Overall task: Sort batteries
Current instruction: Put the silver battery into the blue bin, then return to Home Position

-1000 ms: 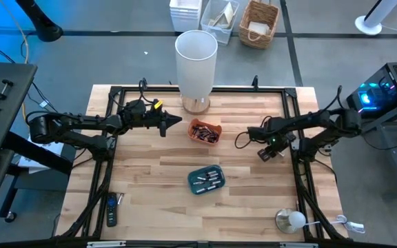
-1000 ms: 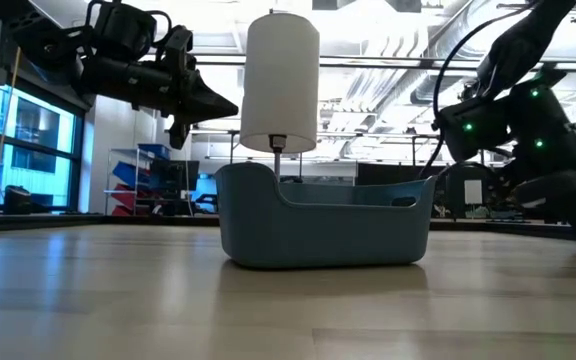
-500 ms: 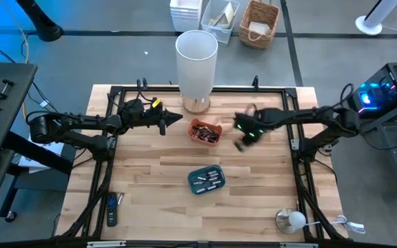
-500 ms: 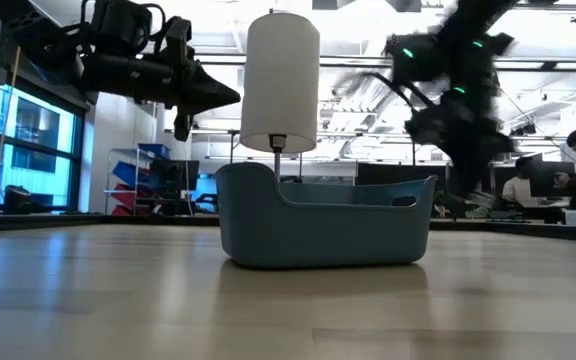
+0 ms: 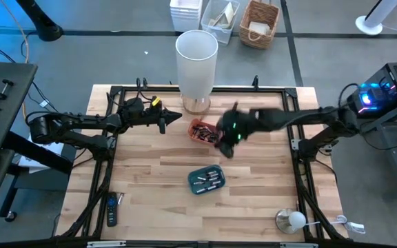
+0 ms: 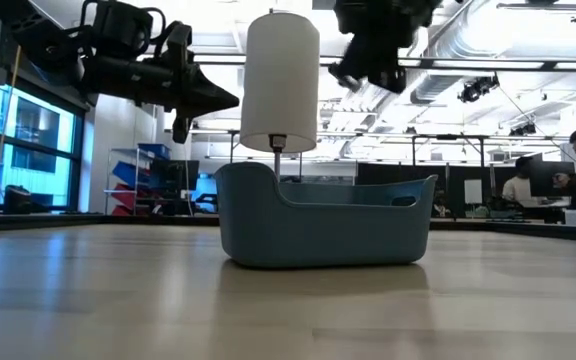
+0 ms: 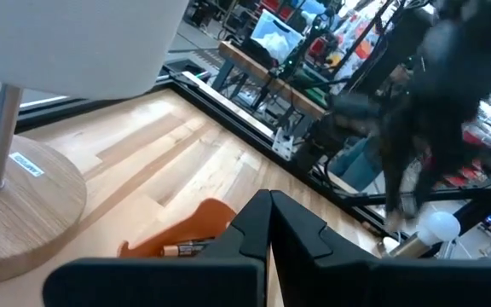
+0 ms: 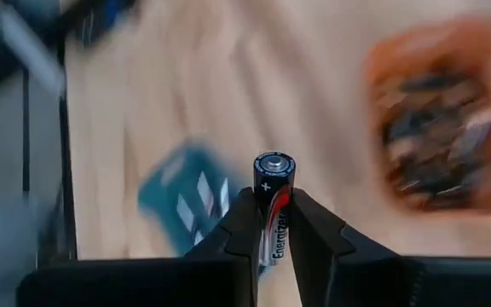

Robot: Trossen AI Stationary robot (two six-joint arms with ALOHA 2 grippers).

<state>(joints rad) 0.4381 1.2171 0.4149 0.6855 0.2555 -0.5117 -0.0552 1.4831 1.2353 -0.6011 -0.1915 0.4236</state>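
Observation:
My right gripper is shut on a black-and-silver battery. In the high view it hovers, blurred, at the right rim of the orange tray, which holds several dark batteries. Nearer the front stands a blue tray holding several silvery batteries. My left gripper is shut with nothing in it, raised above the table just left of the orange tray, and shows high up in the low view. My right gripper pinches the battery's body between its two fingers. The battery lies along the fingers, and its plus end sticks out past the fingertips. It is lifted clear of the table and of both trays.
A tall lamp with a white shade stands on a wooden base at the table's far edge, behind the orange tray. A black remote lies near the front left, and a small round lamp sits at the front right. A black frame rims the table.
My right gripper has swung fast from the table's right side toward its left, ending at the orange tray, and it shows blurred.

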